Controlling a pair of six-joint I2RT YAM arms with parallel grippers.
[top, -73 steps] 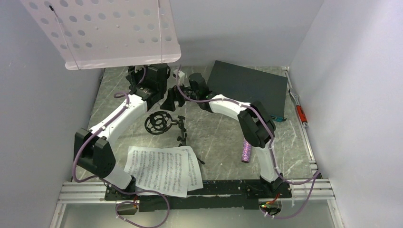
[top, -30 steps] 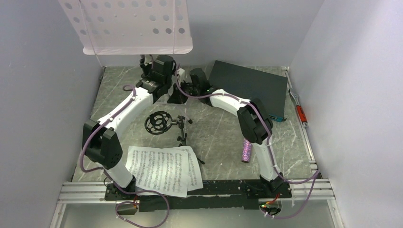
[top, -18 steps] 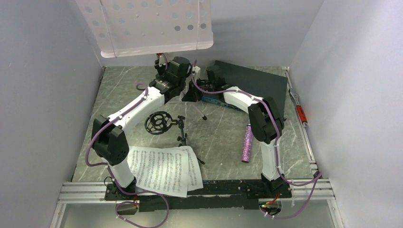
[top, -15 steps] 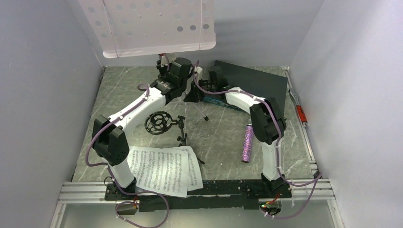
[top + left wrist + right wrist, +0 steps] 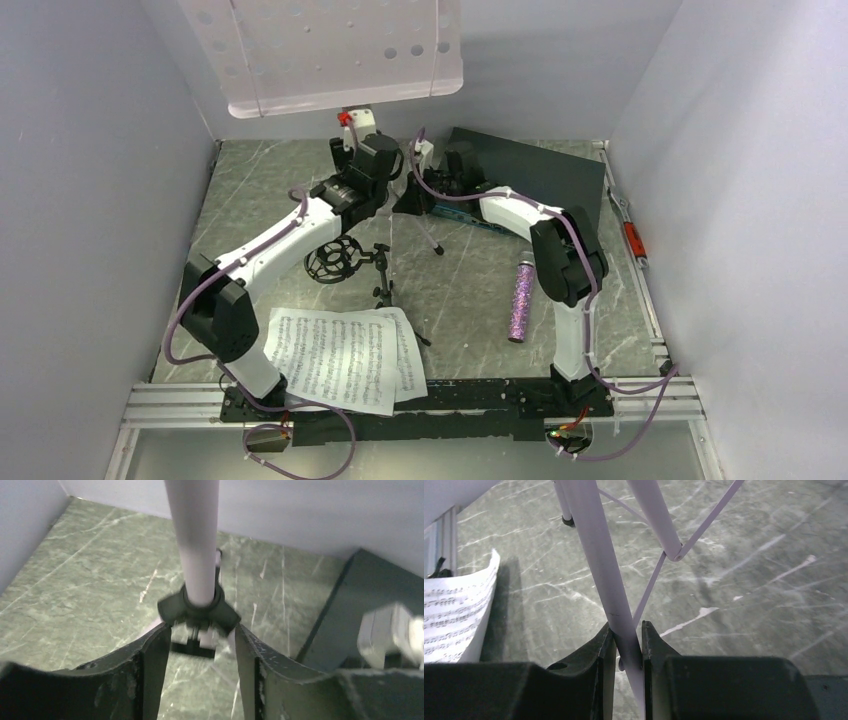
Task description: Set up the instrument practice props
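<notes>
Right wrist view: a leg of the music stand (image 5: 596, 555) is clamped by the right gripper (image 5: 626, 632). The left gripper (image 5: 199, 635) is held parted before the pole, nothing gripped. The music stand is set just beside the box (image 5: 530, 175).

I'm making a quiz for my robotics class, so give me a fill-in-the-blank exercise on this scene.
The right gripper is ___ on a leg of the music stand.
The left gripper stands ___ around its pole.
The glittery microphone on the table is ___.
The sheet-music pages lie by the ___ arm's base.
Missing: shut, open, purple, left.
</notes>
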